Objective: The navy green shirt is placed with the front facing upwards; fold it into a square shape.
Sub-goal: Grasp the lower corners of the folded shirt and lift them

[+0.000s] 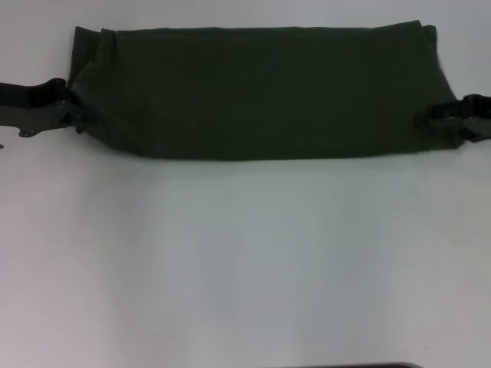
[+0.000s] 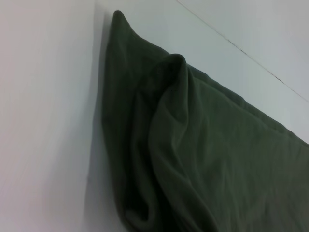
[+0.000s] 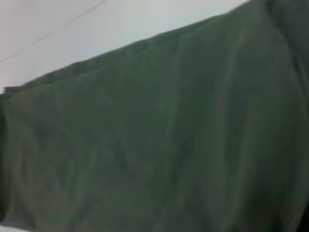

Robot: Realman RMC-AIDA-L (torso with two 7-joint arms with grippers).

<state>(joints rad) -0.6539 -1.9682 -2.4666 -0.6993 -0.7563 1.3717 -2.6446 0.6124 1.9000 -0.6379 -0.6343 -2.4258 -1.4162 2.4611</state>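
Observation:
The navy green shirt (image 1: 261, 92) lies folded into a long dark olive band across the far part of the white table (image 1: 245, 261), plain side up, with no lettering or collar showing. My left gripper (image 1: 74, 110) is at the band's left end, shut on the cloth, which bunches into a raised fold (image 2: 169, 121) in the left wrist view. At the right end, my right gripper (image 1: 430, 117) reaches in over the edge and is shut on the fabric. The shirt (image 3: 159, 140) fills the right wrist view.
Bare white tabletop stretches from the shirt's near edge toward me. A dark strip (image 1: 360, 366) shows at the bottom edge of the head view. A thin seam line (image 2: 241, 48) crosses the table beyond the shirt.

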